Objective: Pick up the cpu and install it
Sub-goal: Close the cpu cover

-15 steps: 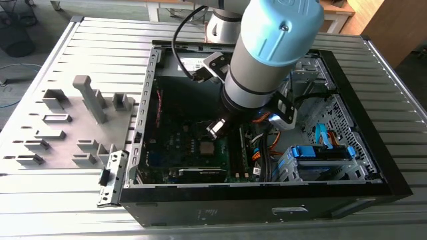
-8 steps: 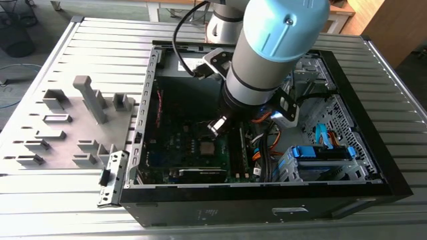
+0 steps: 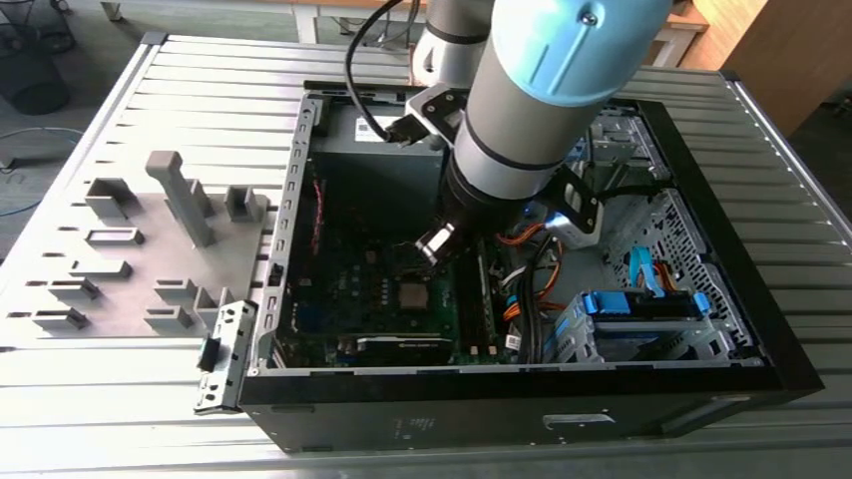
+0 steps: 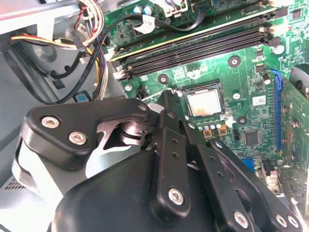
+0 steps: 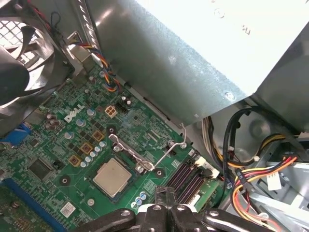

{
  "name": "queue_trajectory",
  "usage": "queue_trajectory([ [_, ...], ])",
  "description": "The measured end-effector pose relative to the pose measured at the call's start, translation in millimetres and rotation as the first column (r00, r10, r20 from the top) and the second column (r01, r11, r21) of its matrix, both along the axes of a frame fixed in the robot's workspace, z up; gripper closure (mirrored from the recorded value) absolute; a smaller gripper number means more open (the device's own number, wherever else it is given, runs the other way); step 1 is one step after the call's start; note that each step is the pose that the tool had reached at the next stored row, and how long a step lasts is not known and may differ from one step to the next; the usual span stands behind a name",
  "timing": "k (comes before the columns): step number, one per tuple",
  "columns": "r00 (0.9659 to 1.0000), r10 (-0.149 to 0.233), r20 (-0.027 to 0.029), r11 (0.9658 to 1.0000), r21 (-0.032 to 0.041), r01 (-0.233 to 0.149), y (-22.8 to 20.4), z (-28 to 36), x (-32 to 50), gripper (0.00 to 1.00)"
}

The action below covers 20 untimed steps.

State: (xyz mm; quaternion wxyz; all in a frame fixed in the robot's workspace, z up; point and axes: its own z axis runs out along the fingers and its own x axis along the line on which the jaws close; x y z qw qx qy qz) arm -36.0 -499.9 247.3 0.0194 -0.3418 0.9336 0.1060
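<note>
Handling note: treat the cpu (image 5: 112, 177) as light, rigid and fragile. Its smooth metal lid will likely be slippery, so you should grip it across two opposite side edges and keep off the underside. It is a small flat square with a pale silvery-grey top. It lies flat in its socket (image 4: 203, 87) near the middle of the green motherboard (image 5: 58, 145), beside the black memory slots (image 5: 186, 176). The gripper (image 5: 165, 194) hangs just above the board near the socket, its fingers pressed together on nothing.
</note>
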Motion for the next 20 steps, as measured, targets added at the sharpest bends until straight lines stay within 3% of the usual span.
queue_trajectory([
  [3, 1.0000, 0.000, -0.0001, 1.0000, 0.0001, 0.000, 1.1, 0.2, 1.1, 0.89],
  [13, 1.0000, 0.000, 0.0000, 1.0000, 0.0004, 0.000, 14.5, -0.8, 1.1, 0.89],
  [20, 1.0000, 0.002, 0.0000, 1.0000, 0.0005, -0.002, 19.7, -2.2, -6.1, 0.89],
])
